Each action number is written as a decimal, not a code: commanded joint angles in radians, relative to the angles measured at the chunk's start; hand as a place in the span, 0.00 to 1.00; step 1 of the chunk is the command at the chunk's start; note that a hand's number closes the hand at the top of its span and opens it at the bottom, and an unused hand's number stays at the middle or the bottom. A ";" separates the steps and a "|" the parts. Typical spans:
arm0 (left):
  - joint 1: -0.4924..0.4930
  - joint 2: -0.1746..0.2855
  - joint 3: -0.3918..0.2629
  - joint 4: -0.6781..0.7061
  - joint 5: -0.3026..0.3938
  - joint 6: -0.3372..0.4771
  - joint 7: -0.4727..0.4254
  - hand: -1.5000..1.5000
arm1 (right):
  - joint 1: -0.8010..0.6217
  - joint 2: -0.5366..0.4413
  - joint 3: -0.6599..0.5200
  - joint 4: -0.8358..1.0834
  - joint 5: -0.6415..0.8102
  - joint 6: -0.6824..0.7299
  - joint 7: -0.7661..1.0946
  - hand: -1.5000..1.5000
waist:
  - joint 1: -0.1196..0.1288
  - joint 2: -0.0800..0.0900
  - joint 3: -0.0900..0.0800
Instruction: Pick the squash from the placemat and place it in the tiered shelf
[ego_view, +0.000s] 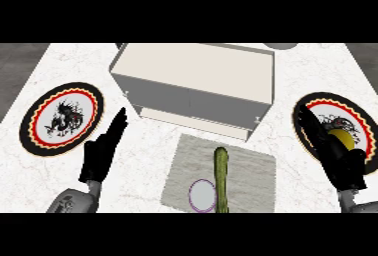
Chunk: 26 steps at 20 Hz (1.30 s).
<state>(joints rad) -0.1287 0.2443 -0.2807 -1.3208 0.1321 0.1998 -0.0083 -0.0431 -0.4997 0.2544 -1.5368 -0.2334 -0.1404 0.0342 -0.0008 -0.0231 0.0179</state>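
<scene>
Open worktop (284, 145) runs between the tiered shelf (193, 80) and the right-hand round placemat (332, 111); the shelf itself blocks the centre.

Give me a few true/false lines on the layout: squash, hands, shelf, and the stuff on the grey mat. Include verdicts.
1. The green vegetable lies on the grey rectangular mat. True.
2. The left hand holds the yellow squash. False: the left hand is open and holds nothing. The squash sits on the right round decorated mat, next to the right hand.
3. The tiered shelf stands on the far side of the grey mat. True.
4. The small purple-rimmed plate sits on the left round mat. False: it is on the grey mat, beside the green vegetable.
</scene>
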 joint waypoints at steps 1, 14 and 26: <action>0.053 0.021 0.006 -0.084 -0.005 0.005 0.063 0.50 | 0.036 0.013 -0.046 -0.055 0.043 -0.059 -0.050 1.00 | 0.000 0.020 -0.018; 0.060 0.098 0.199 -0.004 0.181 -0.079 0.269 0.50 | 0.476 0.064 -0.131 -0.192 0.160 -0.271 -0.215 0.00 | -0.011 0.021 -0.018; 0.075 0.067 0.195 0.028 0.145 -0.084 0.231 0.50 | 0.565 -0.162 0.036 -0.744 0.307 -0.121 0.275 0.00 | -0.007 0.023 -0.020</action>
<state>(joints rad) -0.0416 0.3245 -0.0766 -1.3349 0.3015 0.1149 0.2361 0.5019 -0.6219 0.2224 -2.1316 -0.0079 -0.2688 0.1487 -0.0060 -0.0027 -0.0003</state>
